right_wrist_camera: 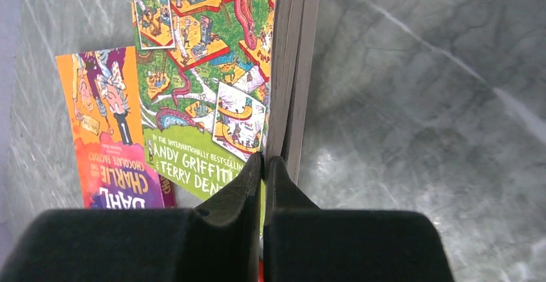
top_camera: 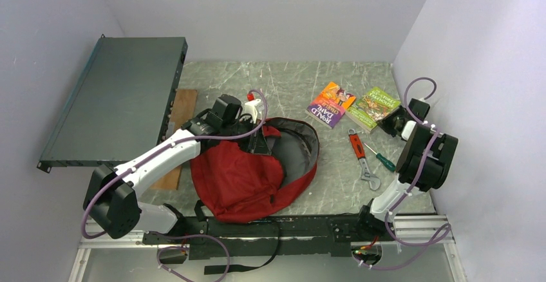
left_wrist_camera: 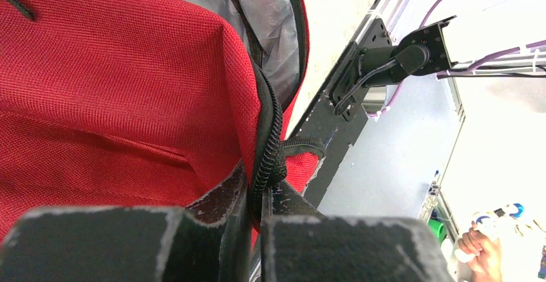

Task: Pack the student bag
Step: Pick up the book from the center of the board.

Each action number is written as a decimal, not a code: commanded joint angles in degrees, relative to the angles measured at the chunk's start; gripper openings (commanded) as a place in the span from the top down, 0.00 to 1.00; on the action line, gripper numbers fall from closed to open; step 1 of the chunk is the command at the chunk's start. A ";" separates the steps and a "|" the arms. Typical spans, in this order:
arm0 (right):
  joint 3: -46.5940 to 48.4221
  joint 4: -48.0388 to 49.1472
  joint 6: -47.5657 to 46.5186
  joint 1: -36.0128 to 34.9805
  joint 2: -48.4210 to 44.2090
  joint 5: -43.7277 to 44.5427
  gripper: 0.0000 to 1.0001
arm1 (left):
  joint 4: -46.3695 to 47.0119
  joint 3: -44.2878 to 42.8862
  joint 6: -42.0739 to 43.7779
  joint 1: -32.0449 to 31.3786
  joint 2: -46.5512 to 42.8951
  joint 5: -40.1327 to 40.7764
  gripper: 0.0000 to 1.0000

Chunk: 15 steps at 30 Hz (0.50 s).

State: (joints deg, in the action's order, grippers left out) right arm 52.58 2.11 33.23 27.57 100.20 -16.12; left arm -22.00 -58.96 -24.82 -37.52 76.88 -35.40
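Note:
The student bag [top_camera: 244, 179], red with grey lining, lies open near the table's front centre. My left gripper [top_camera: 261, 141] is shut on its black zipper edge [left_wrist_camera: 269, 134], holding the mouth of the bag [left_wrist_camera: 116, 89] up. At the far right my right gripper [top_camera: 389, 122] is at the near corner of a green book [top_camera: 373, 107]. In the right wrist view the gripper [right_wrist_camera: 264, 163] is shut on the edge of the green book's [right_wrist_camera: 199, 69] cover, with the page block just to the right. An orange book [right_wrist_camera: 106, 134] lies beside it.
The orange book [top_camera: 331, 103] lies left of the green one. An orange-handled wrench [top_camera: 362, 158] and a green-handled screwdriver [top_camera: 381, 158] lie between the bag and the right arm. A dark flat panel [top_camera: 122, 95] and a wooden board [top_camera: 183, 108] sit at the left.

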 commanded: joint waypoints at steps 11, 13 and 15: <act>1.84 -2.56 9.03 -0.93 -5.77 -16.04 1.00 | 1.73 -7.63 6.73 -0.44 -6.87 11.11 0.43; 1.78 -2.33 10.93 -1.15 -6.67 -17.93 1.00 | 3.86 -9.01 7.36 -1.17 -6.76 14.04 0.36; 2.18 -2.37 12.40 -1.44 -7.54 -19.53 1.00 | 7.17 -10.04 9.22 -3.12 -6.24 17.63 0.30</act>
State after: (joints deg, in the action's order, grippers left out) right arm 52.80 -1.58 40.84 26.96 96.79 -28.29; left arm -22.59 -65.30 -19.59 -38.11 71.44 -25.32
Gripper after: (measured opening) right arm 0.022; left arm 0.655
